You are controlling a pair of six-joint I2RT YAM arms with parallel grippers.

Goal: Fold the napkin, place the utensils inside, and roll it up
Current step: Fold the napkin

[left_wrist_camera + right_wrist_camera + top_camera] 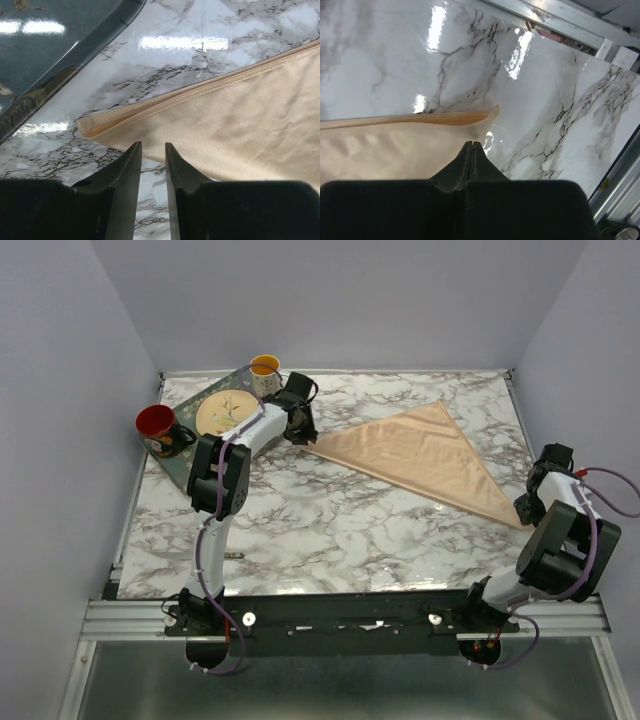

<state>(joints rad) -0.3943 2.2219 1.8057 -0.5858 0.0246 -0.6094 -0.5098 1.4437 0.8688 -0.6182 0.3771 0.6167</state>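
Observation:
The peach-tan napkin lies flat on the marble table as a folded triangle. Its left point lies just ahead of my left gripper, which is open a narrow gap with the napkin's edge and marble between the fingers. In the top view that gripper hovers at the napkin's left tip. My right gripper is shut, its tips over the napkin's right corner, whose tip curls up slightly; no cloth shows between the jaws. In the top view it sits at the napkin's lower right point. A utensil lies on the table at the front left.
A dark tray at the back left holds a cream floral plate. A red mug and a yellow mug stand by it. The tray's edge is close to the left gripper. The table's right rail is near the right gripper.

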